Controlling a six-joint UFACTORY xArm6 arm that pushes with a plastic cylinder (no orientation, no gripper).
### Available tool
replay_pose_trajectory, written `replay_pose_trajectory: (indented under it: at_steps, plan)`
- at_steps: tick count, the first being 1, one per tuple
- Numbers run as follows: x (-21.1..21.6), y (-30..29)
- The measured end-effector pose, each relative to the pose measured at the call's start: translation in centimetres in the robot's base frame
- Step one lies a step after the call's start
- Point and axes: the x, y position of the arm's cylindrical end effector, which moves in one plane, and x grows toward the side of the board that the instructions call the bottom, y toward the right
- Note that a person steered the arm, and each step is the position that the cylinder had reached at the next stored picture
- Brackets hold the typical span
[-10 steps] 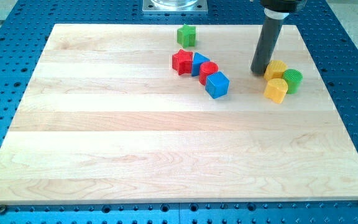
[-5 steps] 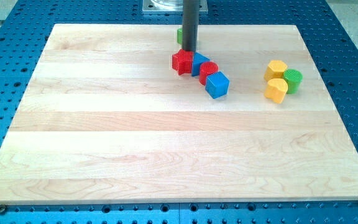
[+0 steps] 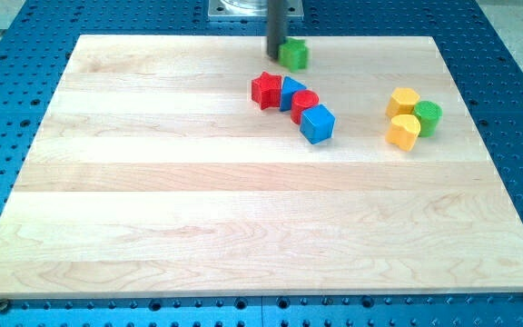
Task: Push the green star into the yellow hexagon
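Note:
The green star (image 3: 293,54) lies near the board's top edge, a little right of centre. My tip (image 3: 276,53) is right against its left side. The yellow hexagon (image 3: 404,101) sits at the right of the board, well to the right of and below the star. It touches a green cylinder (image 3: 428,117) and a yellow heart (image 3: 403,131).
A row of touching blocks lies below the star: a red star (image 3: 266,90), a blue block (image 3: 291,92), a red cylinder (image 3: 304,104) and a blue cube (image 3: 317,123). The wooden board (image 3: 198,209) rests on a blue perforated table.
My tip went from beside the yellow hexagon to the left across the board, over to the green star's left side. The green star has slid to the right.

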Motion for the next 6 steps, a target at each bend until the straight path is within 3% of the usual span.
replay_pose_trajectory:
  at_steps: [2,4,5,6]
  plan:
    - [8.4,2.3]
    - [0.1,0.4]
    - [1.5,3.6]
    - [7.7,5.8]
